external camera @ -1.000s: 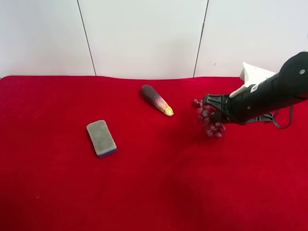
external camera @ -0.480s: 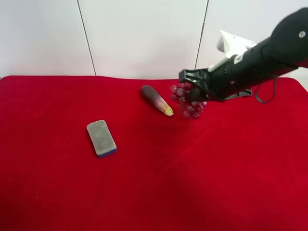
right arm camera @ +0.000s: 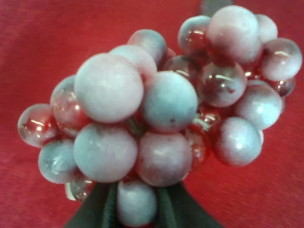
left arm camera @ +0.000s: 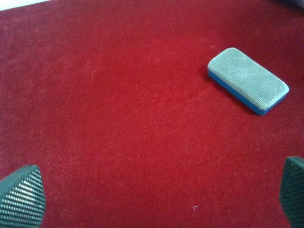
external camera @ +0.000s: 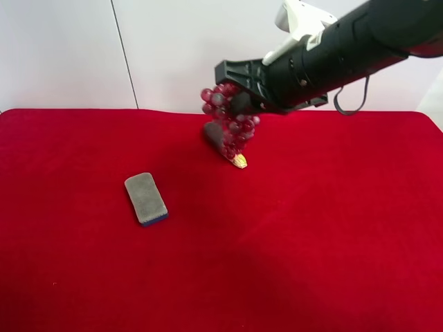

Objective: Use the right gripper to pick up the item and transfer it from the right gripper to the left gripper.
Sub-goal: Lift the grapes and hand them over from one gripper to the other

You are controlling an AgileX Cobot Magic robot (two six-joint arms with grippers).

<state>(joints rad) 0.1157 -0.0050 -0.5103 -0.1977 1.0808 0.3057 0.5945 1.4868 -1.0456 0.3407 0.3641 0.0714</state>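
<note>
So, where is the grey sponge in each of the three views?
Exterior high: sponge left of centre, flat on the red cloth.
Left wrist: on the cloth, beyond the open left claw.
Right wrist: not in it; grapes fill the picture.
Shared landmark: the red cloth.

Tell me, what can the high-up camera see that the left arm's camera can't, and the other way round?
Only the exterior high view: the right gripper holding the grapes up above the red cloth, and the purple yellow-tipped piece, partly hidden by them. Only the left wrist view: the left gripper with its own fingertips wide apart, nothing between. Both: the grey sponge lying on the red cloth.
</note>
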